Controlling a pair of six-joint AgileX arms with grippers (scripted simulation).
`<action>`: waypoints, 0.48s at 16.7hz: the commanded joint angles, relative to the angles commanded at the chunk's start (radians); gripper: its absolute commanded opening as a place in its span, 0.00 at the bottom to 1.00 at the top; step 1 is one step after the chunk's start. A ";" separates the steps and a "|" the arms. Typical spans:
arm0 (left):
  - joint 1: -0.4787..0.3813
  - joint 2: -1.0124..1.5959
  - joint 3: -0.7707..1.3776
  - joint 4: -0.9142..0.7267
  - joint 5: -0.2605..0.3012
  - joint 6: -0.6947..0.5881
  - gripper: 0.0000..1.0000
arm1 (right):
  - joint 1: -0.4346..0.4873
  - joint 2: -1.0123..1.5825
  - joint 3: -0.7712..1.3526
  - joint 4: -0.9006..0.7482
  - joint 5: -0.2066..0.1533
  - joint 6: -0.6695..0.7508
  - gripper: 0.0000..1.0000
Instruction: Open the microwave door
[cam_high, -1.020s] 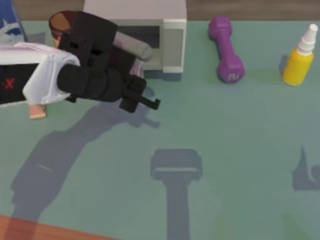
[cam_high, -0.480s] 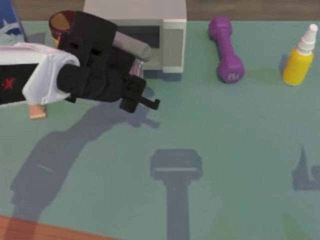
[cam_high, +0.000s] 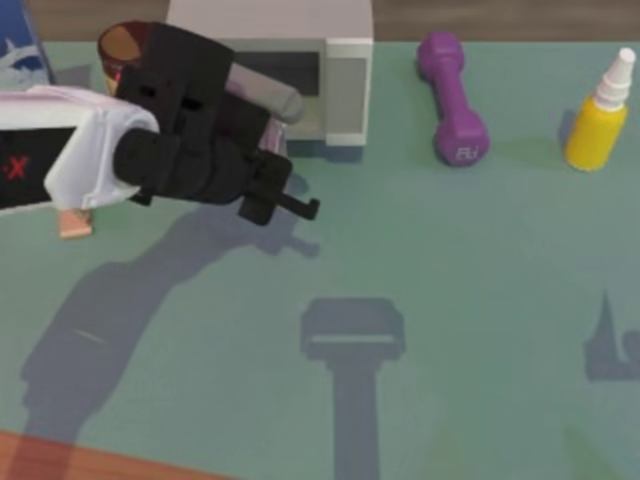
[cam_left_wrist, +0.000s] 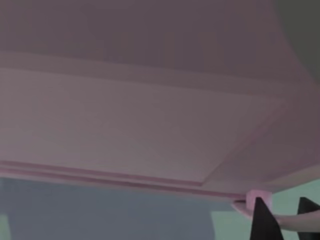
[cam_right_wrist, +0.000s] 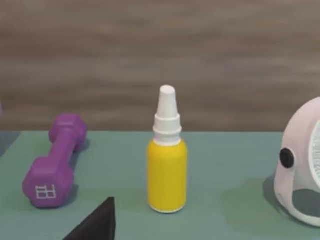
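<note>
**Door swing in progress: left arm on the door, cavity partly exposed**

Boxy silver-grey microwave (cam_high: 300, 60) sits at the far edge of the table, left of centre. Its silver-framed door with grey translucent window (cam_high: 268, 92) stands swung out from the front, dark cavity showing beside the light-grey control strip (cam_high: 348, 88). In the left wrist view the door panel (cam_left_wrist: 150, 130) fills the frame close up. Left gripper (cam_high: 300, 207) is low in front of the oven; two dark fingertips (cam_left_wrist: 262, 220) stand apart around a small pinkish tab, contact not resolvable.

Judgement: keep the pull on an arc about the hinge, not a straight drag, or the hold may slip off.

Teal-green tabletop (cam_high: 480, 300), wood-toned wall behind. Purple dumbbell (cam_high: 452, 98) and yellow bottle with white nozzle (cam_high: 600, 112) stand well apart to the right. Right gripper: only a dark tip visible (cam_right_wrist: 97, 225); jaw state cannot be told.
</note>
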 joint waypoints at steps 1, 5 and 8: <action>0.004 -0.002 -0.004 -0.002 0.005 0.009 0.00 | 0.000 0.000 0.000 0.000 0.000 0.000 1.00; 0.025 -0.018 -0.016 -0.003 0.035 0.052 0.00 | 0.000 0.000 0.000 0.000 0.000 0.000 1.00; 0.040 -0.025 -0.027 -0.008 0.055 0.081 0.00 | 0.000 0.000 0.000 0.000 0.000 0.000 1.00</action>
